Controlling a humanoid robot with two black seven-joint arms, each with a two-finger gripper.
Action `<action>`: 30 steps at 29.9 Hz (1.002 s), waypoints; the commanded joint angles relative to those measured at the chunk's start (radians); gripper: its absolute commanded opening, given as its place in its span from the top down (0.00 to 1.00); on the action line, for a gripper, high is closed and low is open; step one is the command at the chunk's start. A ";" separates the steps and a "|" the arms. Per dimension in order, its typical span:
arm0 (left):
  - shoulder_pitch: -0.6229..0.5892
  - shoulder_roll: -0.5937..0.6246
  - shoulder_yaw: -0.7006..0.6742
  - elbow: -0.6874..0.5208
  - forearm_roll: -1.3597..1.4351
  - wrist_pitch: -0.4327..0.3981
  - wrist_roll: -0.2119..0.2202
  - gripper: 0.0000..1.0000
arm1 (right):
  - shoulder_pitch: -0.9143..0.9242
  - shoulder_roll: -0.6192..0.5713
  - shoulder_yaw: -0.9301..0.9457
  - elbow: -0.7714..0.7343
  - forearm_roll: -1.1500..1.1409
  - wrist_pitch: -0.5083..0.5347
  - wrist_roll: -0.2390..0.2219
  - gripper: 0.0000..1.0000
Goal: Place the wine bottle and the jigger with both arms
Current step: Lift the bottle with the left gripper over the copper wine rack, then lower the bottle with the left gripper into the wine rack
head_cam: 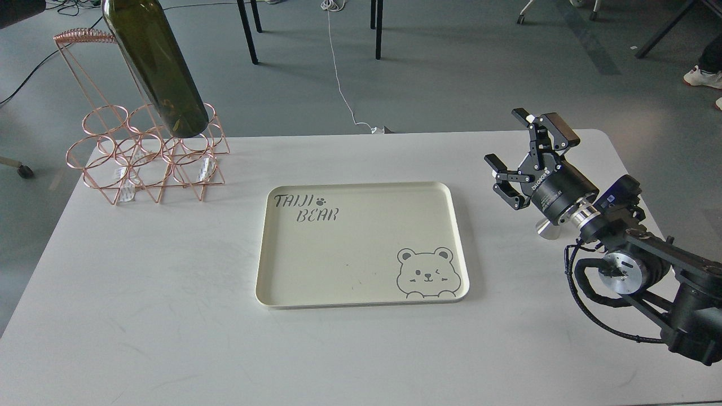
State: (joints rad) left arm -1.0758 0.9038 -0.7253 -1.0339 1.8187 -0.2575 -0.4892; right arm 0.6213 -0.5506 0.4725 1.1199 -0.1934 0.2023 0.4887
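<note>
The dark olive-green wine bottle (161, 67) hangs tilted in the air at the top left, its base just above the copper wire rack (121, 180). Its neck and whatever holds it are cut off by the top edge, so my left gripper is out of view. My right gripper (507, 138) is open and empty above the table's right side. A small shiny piece of the jigger (545, 229) shows on the table just under my right wrist; most of it is hidden by the arm.
A cream tray (361, 300) with a bear drawing and the words "TAIJI BEAR" lies in the middle of the white table (141, 316), with nothing in it. Chair legs and cables are on the floor beyond the far edge.
</note>
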 commanded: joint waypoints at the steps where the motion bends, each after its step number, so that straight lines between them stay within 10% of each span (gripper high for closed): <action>1: -0.006 -0.011 0.029 0.035 -0.002 0.024 0.000 0.91 | -0.002 0.000 0.000 0.000 0.000 0.000 0.000 0.01; 30: 0.002 -0.062 0.056 0.127 0.019 0.040 0.000 0.89 | -0.026 -0.008 0.003 0.001 0.000 0.000 0.000 0.01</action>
State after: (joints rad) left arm -1.0740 0.8515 -0.6688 -0.9128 1.8377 -0.2235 -0.4885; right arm 0.5990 -0.5541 0.4754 1.1209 -0.1933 0.2025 0.4887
